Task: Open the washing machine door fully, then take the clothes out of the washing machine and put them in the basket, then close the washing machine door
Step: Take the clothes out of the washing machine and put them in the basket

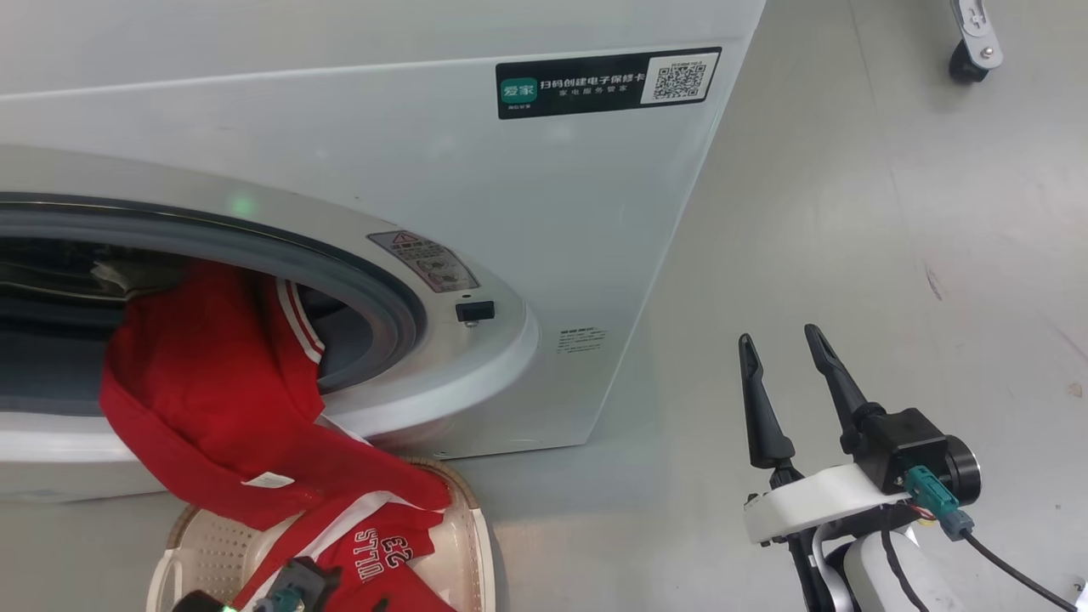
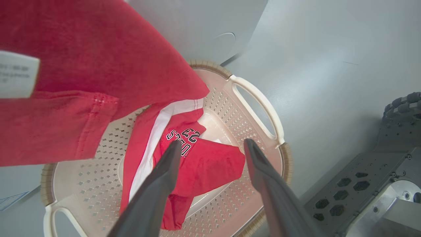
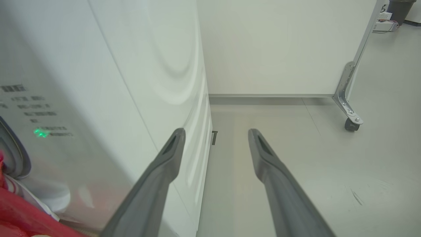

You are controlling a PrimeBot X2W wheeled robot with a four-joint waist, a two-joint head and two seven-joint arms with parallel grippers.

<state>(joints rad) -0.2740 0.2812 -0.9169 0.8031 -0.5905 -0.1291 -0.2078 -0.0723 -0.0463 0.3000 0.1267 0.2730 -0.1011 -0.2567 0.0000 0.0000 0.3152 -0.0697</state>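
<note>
On a smooth, pale grey floor (image 1: 850,255) with a few faint scuffs, the washing machine (image 1: 552,195) stands white and glossy, its round mouth ringed in grey rubber (image 1: 387,297). A black QR sticker (image 1: 608,82) sits high on its front. The basket (image 1: 476,531) stands on the floor just below the mouth, touching or nearly touching the machine's front. The clothes (image 1: 212,382) spill from the drum: one red piece hangs over the lip and down into the basket, a small white tag (image 1: 268,480) on it, and a red jersey lettered "23" lies on the basket's floor.

The head view sets the right gripper (image 1: 779,336) well to the machine's right, over bare floor, its two dark fingers spread with nothing between them. A caster wheel (image 1: 969,64) stands far off on the floor.

The right wrist view adds the room beyond: a white partition panel (image 3: 279,49) on a metal bracket, a dark bin (image 3: 399,8) at the far corner, and the machine's plain side panel.

The left wrist view looks straight down into the basket, showing its perforated bottom, brown rim and white handles. The left gripper (image 2: 212,144) hangs above the jersey with fingers spread wide, pinching nothing. The robot's grey base (image 2: 378,171) sits beside the basket
</note>
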